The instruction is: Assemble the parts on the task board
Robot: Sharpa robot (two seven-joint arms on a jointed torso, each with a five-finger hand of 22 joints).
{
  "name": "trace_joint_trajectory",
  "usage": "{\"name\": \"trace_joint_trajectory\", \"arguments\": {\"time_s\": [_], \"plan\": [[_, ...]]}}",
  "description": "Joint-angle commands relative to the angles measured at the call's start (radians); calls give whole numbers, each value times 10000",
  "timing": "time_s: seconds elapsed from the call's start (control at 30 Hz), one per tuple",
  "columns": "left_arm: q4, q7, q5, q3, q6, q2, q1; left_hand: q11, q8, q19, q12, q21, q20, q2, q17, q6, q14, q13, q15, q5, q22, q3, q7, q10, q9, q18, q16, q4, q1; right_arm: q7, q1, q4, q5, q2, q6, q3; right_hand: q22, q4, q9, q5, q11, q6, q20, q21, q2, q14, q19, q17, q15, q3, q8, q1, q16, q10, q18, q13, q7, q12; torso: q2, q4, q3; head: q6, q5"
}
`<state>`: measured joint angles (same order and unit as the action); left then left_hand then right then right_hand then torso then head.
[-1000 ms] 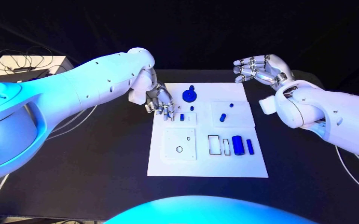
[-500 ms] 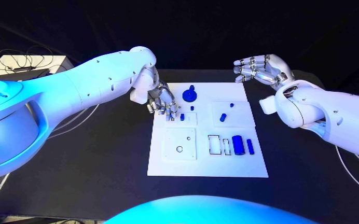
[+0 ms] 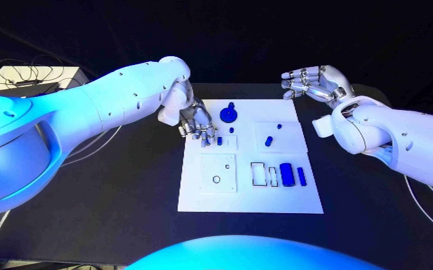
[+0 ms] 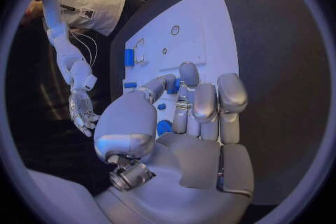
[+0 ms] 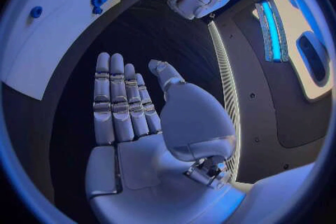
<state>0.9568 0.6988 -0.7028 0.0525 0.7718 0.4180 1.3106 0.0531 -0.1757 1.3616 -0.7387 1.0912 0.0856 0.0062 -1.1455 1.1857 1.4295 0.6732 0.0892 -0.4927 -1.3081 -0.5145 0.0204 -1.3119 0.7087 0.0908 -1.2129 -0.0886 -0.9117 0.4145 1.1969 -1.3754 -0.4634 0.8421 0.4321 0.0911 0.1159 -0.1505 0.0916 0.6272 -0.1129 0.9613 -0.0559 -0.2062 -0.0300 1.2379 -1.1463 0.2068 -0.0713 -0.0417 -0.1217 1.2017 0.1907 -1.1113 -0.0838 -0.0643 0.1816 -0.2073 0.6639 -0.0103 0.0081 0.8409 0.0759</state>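
Observation:
The white task board (image 3: pixel 271 198) lies mid-table. My left hand (image 3: pixel 197 123) hangs over its far left corner, fingers pointing down, their tips just beside a small blue peg (image 3: pixel 219 140). I see nothing held in it. In the left wrist view the fingers (image 4: pixel 203 103) reach over the board (image 4: pixel 203 33), with the blue peg (image 4: pixel 171 84) showing between them. A round blue part (image 3: pixel 230 115) sits right of that hand. My right hand (image 3: pixel 314 84) is raised off the board's far right corner, fingers apart, empty; its bare palm (image 5: pixel 133 140) shows in the right wrist view.
More blue parts lie on the board: two small pegs (image 3: pixel 268 140) mid-right, a thick cylinder (image 3: pixel 286 174) and a thin bar (image 3: pixel 301 176) near rectangular slots (image 3: pixel 258 171). A square inset with holes (image 3: pixel 218 173) lies on the near left. A pale box with cables (image 3: pixel 27 76) stands far left.
My left hand has crept a little to the right and nearer the small blue peg. The right hand and the parts on the board have stayed put.

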Motion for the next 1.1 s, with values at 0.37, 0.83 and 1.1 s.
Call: {"name": "trace_joint_trajectory", "arguments": {"time_s": [0.37, 0.83, 1.1], "plan": [[-116, 62, -34, 70, 289, -73, -31, 58, 69, 22, -41, 44, 40, 15, -5, 49, 39, -9, 4, -26, -222, -1990, 1, 34, 7, -140, -31, -1952, -111, 51, 0, -14, -112, -10, -105, -4, 11, -77, -9, 33, -21, -7, 0, -32, 69, -45, 99, -10, 18, -7, 36, -22, -38, -80, 144, 14, 58, 62, -2, 2, 0, 31, -22], [-352, 66, -122, 120, 301, -115, -70, 59, 78, 19, -40, 34, 48, 16, -4, 49, 39, -7, 6, -24, -214, -1979, 4, 38, 14, -140, -33, -1953, -125, 50, 0, -26, -118, -19, -105, -4, 11, -77, -9, 33, -21, -7, 0, -32, 69, -45, 99, -10, 18, -7, 36, -22, -38, -80, 144, 14, 58, 62, -3, -4, -3, 55, -24], [-459, 24, -132, 177, 297, -133, -110, 58, 89, 19, -41, 35, 53, 21, 5, 51, 36, -5, 7, -27, -213, -1965, 5, 40, 21, -143, -29, -1948, -135, 51, 0, -34, -120, -23, -108, -4, 11, -77, -9, 33, -21, -7, 0, -32, 69, -45, 99, -10, 18, -7, 36, -22, -38, -80, 144, 14, 58, 62, 0, 1, 4, 78, -23]]}}
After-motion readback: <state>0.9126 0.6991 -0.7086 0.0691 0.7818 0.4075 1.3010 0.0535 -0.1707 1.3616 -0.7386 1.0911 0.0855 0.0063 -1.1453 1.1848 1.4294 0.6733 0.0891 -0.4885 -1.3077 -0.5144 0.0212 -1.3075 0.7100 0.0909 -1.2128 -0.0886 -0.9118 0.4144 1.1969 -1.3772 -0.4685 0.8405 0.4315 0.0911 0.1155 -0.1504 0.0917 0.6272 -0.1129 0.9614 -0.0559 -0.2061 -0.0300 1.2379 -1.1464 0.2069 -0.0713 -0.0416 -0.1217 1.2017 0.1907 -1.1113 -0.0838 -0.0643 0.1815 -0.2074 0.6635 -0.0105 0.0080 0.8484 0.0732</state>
